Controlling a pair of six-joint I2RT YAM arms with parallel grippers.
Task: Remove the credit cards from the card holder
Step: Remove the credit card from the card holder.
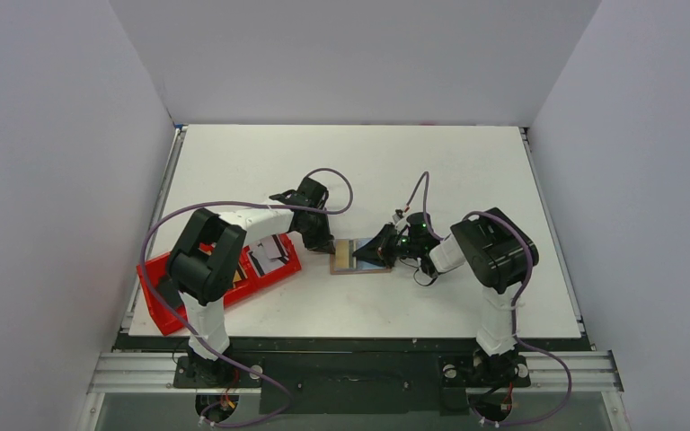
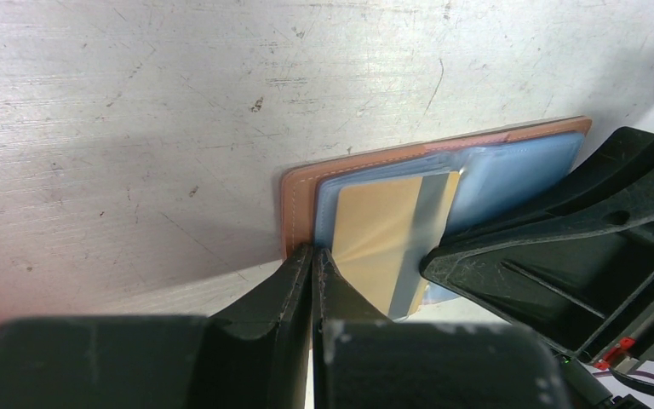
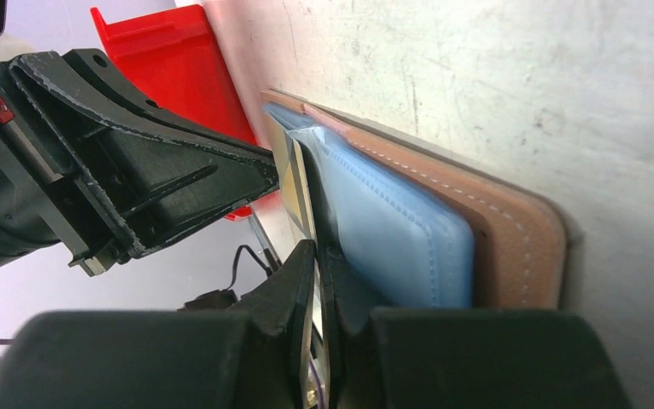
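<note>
The tan card holder [image 1: 342,256] lies open on the table, its pale blue inside [image 2: 519,175] facing up. My left gripper [image 2: 315,250] is shut on the holder's left edge and pins it down. A shiny credit card [image 2: 383,234], reflecting gold with a silver stripe, sticks out of the left pocket. My right gripper [image 3: 315,247] is shut on that card's edge [image 3: 294,192], next to the blue pocket [image 3: 392,230] and the tan cover [image 3: 511,243]. In the top view the two grippers, left [image 1: 328,245] and right [image 1: 383,251], meet over the holder.
A red tray [image 1: 166,310] stands at the table's left front, by the left arm, with a few flat pale and dark items [image 1: 269,254] in it. It also shows in the right wrist view [image 3: 179,68]. The grippers nearly touch.
</note>
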